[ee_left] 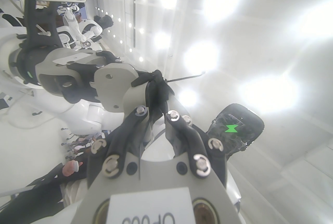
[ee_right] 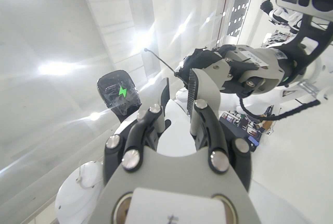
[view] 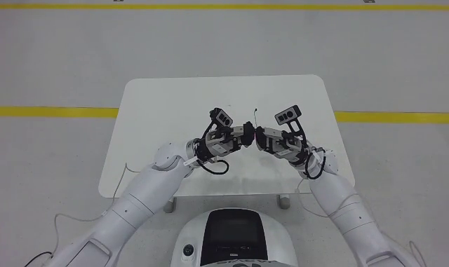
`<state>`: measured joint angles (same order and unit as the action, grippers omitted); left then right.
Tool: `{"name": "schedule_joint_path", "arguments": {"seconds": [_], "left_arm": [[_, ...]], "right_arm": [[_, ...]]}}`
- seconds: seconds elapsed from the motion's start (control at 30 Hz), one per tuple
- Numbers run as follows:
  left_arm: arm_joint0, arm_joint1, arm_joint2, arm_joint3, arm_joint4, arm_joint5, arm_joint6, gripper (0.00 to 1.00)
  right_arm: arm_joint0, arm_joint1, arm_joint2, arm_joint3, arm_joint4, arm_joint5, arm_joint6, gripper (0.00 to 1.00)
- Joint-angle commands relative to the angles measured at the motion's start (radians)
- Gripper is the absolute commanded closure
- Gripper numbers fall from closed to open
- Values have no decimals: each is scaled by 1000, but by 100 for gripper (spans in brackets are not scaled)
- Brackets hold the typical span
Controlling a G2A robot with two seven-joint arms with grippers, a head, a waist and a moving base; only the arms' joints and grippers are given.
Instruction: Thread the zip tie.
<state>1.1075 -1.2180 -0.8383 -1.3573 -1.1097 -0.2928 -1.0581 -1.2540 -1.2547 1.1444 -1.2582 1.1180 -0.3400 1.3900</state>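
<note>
Two claws nose to nose at the centre of the top view, over the white bench (view: 161,106)! Left claw (view: 248,135) sits just left of centre, its arm (view: 151,190) running off to the lower left corner; right claw (view: 260,135) just right of centre, arm off to the lower right. Can you spot the zip tie?

Got it! The zip tie (view: 256,117) is a thin black line rising from the spot where the claws meet, tip pointing at the top edge of the frame. The left wrist view has it poking out past the left claw's tips.

And the grip?

Left claw is pressed together, pinching the zip tie at its dark-wrapped fingertips (ee_left: 157,80). Right claw is spread: the right wrist view shows a plain gap between its two fingers (ee_right: 166,91).

Does the right one touch the tie?

Close call! The tie runs just beside the ridged pad (ee_right: 192,91) of one finger; touching or apart, I cannot tell. Its free end sticks out beyond both claws.
</note>
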Motion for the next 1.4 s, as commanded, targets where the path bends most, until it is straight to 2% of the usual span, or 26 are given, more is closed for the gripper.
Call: {"name": "schedule_joint_path", "arguments": {"seconds": [0.0, 0.27, 0.4, 0.63, 1.37], "left_arm": [[0, 0, 0, 0, 0, 0, 0, 100], [0, 0, 0, 0, 0, 0, 0, 100], [0, 0, 0, 0, 0, 0, 0, 100], [0, 0, 0, 0, 0, 0, 0, 100], [0, 0, 0, 0, 0, 0, 0, 100]], "right_arm": [[1, -1, 0, 2, 1, 0, 0, 86], [5, -4, 0, 8, 2, 0, 0, 89], [4, -5, 1, 9, 3, 0, 0, 100], [5, -5, -2, 17, -2, 0, 0, 100], [39, -4, -10, 105, -23, 3, 0, 100]]}}
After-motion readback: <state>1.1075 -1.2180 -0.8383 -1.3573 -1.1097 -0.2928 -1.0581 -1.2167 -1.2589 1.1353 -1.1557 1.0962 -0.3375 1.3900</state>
